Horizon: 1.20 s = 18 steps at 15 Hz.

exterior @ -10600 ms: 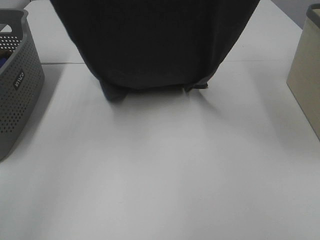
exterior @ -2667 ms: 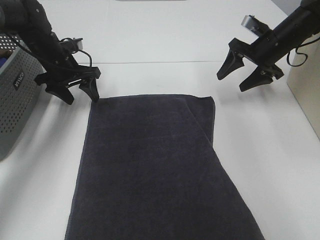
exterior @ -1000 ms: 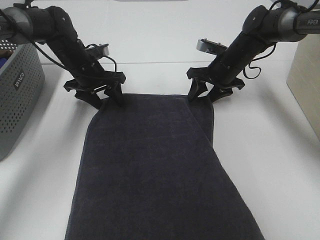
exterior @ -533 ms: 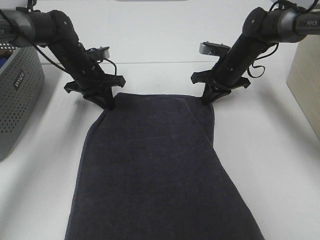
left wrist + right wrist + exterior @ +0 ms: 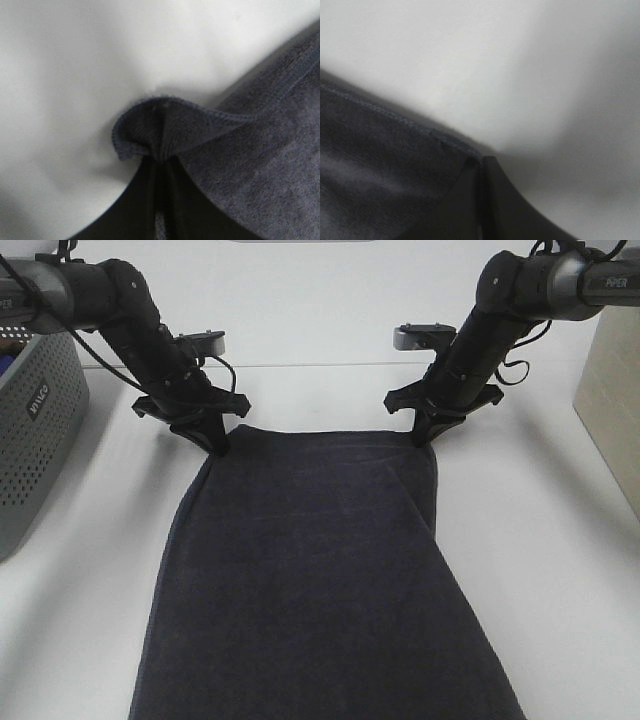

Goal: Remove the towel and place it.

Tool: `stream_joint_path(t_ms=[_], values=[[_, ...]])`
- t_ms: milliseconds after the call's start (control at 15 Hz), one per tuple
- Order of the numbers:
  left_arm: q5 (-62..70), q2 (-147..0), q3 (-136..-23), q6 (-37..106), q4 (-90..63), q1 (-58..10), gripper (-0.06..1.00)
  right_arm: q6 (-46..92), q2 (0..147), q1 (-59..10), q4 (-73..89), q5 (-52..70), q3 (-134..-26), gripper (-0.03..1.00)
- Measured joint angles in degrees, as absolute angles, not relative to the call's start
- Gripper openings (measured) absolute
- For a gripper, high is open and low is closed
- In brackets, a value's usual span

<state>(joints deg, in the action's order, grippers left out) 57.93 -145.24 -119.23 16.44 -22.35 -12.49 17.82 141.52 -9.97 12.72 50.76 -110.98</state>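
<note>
Both jaws pinched the towel's [image 5: 310, 580] far corners on the counter [image 5: 560, 540]: left gripper [image 5: 216, 440], right gripper [image 5: 428, 432].

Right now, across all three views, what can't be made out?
- Towel, exterior high: near end cut off by the bottom edge.
- Grey basket: cut by the left edge, contents mostly hidden by its wall.
- Beige bin: cut by the right edge.
- Right gripper, right wrist: blurred, how much cloth is pinched is unclear.
- Left gripper, left wrist: fingers dark, partly hidden under the bunched corner.
</note>
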Motion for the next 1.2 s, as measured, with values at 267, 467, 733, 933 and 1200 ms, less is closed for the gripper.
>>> stream_joint_path(t_ms=[267, 467, 733, 933, 1200], values=[[57.6, -145.4, -127.0, 16.7, -20.9, -12.7, 0.02, 17.8, 141.8, -9.9, 5.3, 51.5, -116.6, 0.01], [56.7, -145.4, -131.8, 16.7, -19.4, -12.7, 0.02, 18.3, 141.5, -9.9, 3.9, 48.5, -123.9, 0.01], [53.2, -145.4, -131.8, 17.0, -19.2, -12.7, 0.02, 19.8, 141.3, -9.9, 3.9, 47.0, -130.3, 0.01], [49.3, -145.4, -131.8, 17.6, -18.2, -12.7, 0.02, 19.8, 141.5, -9.9, 3.0, 47.0, -130.4, 0.01], [43.3, -145.4, -131.8, 18.3, -18.0, -12.7, 0.02, 19.8, 141.6, -9.9, 0.9, 44.9, -130.5, 0.01]])
